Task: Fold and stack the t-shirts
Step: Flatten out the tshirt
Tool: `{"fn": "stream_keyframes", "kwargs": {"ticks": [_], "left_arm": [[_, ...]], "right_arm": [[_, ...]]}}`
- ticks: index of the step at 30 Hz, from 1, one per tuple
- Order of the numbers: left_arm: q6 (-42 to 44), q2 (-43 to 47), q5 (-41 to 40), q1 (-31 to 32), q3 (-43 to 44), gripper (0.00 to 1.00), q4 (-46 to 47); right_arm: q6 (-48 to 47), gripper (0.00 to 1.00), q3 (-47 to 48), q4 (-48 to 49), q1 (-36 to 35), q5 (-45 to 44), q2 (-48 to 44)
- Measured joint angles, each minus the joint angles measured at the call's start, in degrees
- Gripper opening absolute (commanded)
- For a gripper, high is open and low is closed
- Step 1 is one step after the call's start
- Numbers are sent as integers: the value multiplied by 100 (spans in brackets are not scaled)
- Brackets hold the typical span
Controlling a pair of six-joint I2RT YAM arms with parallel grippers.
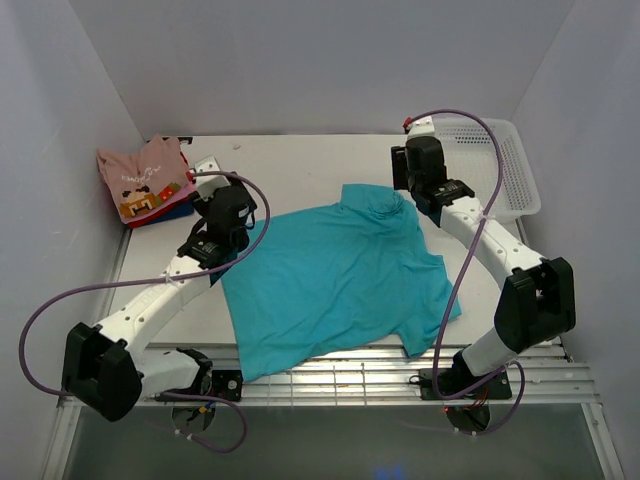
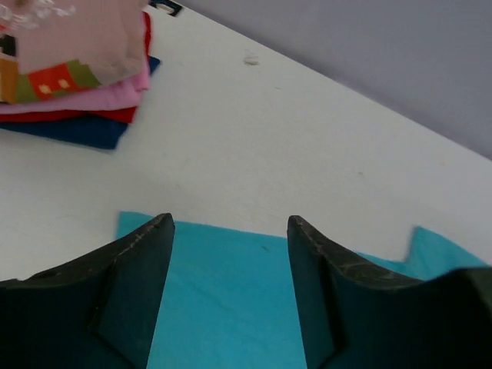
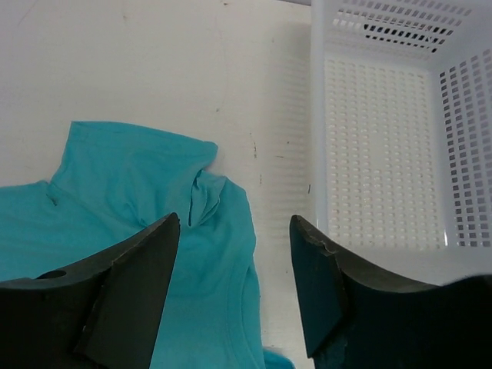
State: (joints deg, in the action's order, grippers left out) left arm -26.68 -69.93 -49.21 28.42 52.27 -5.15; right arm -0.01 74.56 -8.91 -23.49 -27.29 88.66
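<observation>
White table (image 1: pixel 300 165), whole teal t-shirt (image 1: pixel 335 275) seen only from overhead

Worktop (image 1: pixel 300 165), white: teal shirt (image 1: pixel 340 280) spread at centre; folded shirt stack (image 1: pixel 145 182) far-left of it; mesh basket (image 1: pixel 500 165) far-right of it.

White arms (image 1: pixel 150 305) with black joints, looping purple cables (image 1: pixel 22 350).

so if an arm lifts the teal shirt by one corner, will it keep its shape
Probably not. The teal shirt lies flat with soft wrinkles and a folded-over edge, so it likely droops and bunches. It looks thin, so probably light. Pushed across the table, it would likely crumple.
</observation>
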Motion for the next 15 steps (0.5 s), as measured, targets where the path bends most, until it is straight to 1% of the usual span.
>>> {"fn": "stream_keyframes", "kwargs": {"ticks": [2, 3, 4, 6, 8, 10, 15], "left_arm": [[-179, 280, 424, 116, -98, 46, 87], [-254, 385, 728, 157, -155, 9, 151], [-343, 452, 1045, 192, -225, 0, 284], [-369, 407, 1606, 286, -350, 0, 581], [-385, 149, 2090, 352, -376, 0, 848], [-306, -431, 2647, 428, -262, 0, 1158], [-11, -2221, 4212, 516, 378, 0, 1762]], "right_arm": [[31, 47, -136, -26, 0, 92, 11], [85, 14, -140, -76, 2, 136, 39], [103, 8, -140, -68, 0, 166, 66], [236, 8, -140, -81, 0, 221, 136], [345, 8, -157, -107, 0, 343, 201], [485, 8, -247, -173, -7, 483, 225], [717, 8, -752, -192, -33, 787, 223]]}}
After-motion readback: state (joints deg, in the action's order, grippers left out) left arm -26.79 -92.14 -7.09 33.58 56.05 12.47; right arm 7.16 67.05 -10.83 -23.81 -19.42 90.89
